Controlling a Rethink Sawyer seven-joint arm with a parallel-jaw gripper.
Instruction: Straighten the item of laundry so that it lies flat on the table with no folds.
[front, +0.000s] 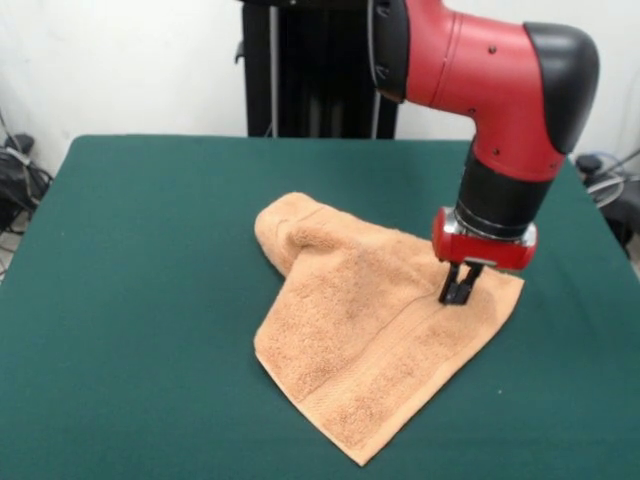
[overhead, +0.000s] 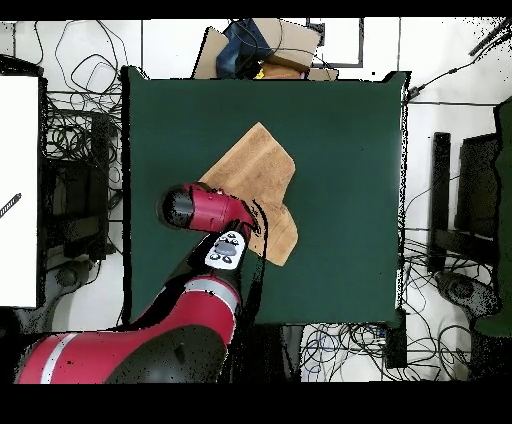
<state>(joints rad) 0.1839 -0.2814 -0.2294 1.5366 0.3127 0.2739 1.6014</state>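
Observation:
The light orange-tan towel (front: 370, 330) lies near the middle of the dark green table (front: 130, 300). Its far left corner is folded over into a bunched lump (front: 290, 230); the rest lies mostly flat, with a woven band near the front edges. My gripper (front: 459, 293) points straight down onto the towel's right corner, its black fingers close together and touching the cloth. In the overhead view the towel (overhead: 255, 170) shows as a tan shape, and the red arm (overhead: 205, 210) covers its lower left part and hides the gripper.
The robot's black pedestal (front: 320, 70) stands at the table's far side. Cables and equipment (overhead: 75, 150) lie on the floor around the table. A cardboard box (overhead: 265, 45) sits beyond the table's edge opposite the robot.

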